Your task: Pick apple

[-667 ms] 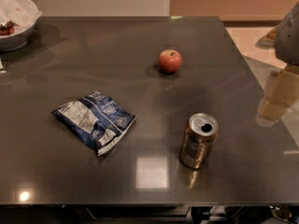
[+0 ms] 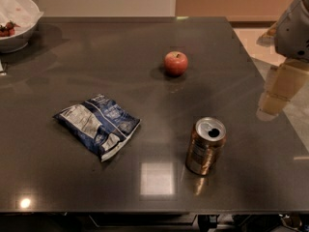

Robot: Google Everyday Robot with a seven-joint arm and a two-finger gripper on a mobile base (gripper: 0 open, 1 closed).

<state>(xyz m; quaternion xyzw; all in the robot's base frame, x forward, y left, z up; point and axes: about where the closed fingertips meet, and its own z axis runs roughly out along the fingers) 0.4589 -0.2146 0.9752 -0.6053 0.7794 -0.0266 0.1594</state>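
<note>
The apple (image 2: 175,63) is small, round and red with a short stem. It sits on the dark table (image 2: 145,47), right of centre and toward the far side. My gripper (image 2: 276,94) is pale beige and hangs from the grey arm (image 2: 293,28) over the table's right edge. It is well to the right of the apple and slightly nearer, apart from it and holding nothing that I can see.
A gold drink can (image 2: 205,145) stands opened at the near right. A blue and white snack bag (image 2: 98,123) lies left of centre. A white bowl (image 2: 17,25) with dark red berries is at the far left corner. Floor lies beyond the right edge.
My gripper has shifted slightly left and up along the table's right edge. The apple, can and bag have not moved.
</note>
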